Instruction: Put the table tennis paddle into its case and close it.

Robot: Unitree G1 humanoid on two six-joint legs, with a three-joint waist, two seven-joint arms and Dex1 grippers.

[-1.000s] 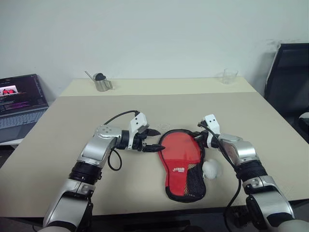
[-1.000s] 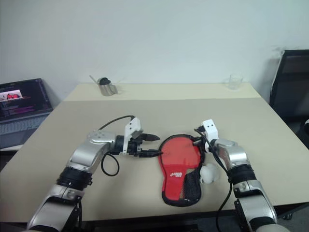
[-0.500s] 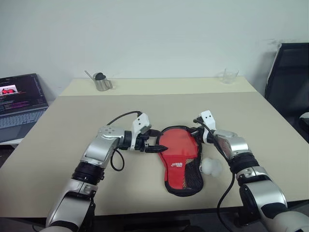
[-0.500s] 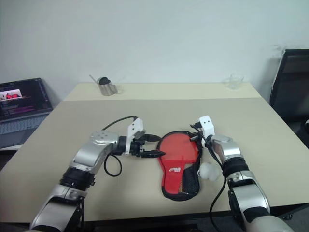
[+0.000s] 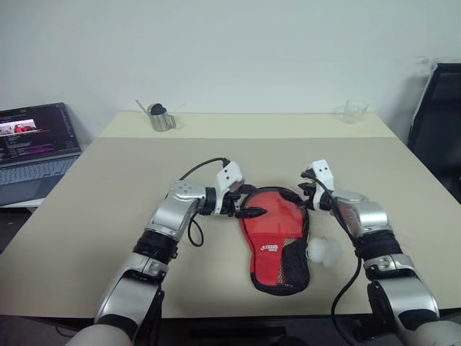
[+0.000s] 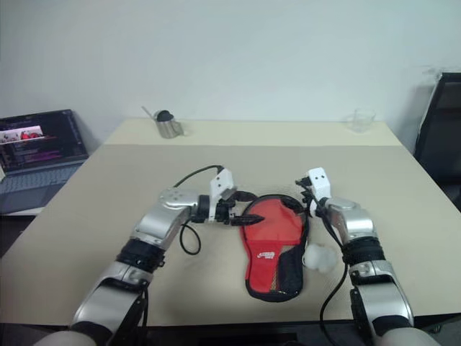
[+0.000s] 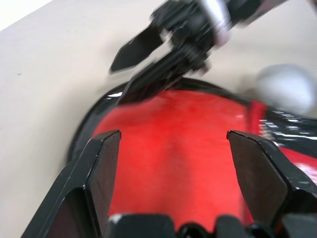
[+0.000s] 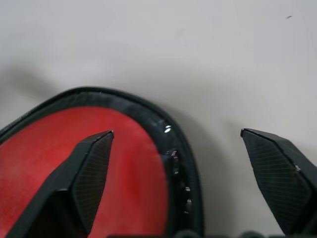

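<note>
My case (image 5: 276, 238) lies open on the table (image 5: 108, 209), red lining up, black zipper rim around it, mesh pocket at its narrow end. My left tool (image 5: 248, 204) and right tool (image 8: 188, 163) both stand wide, holding nothing.

Even, soft indoor light, faint shadows on the table (image 5: 108, 209); motion-smeared left wrist view, glare on zipper rim
</note>
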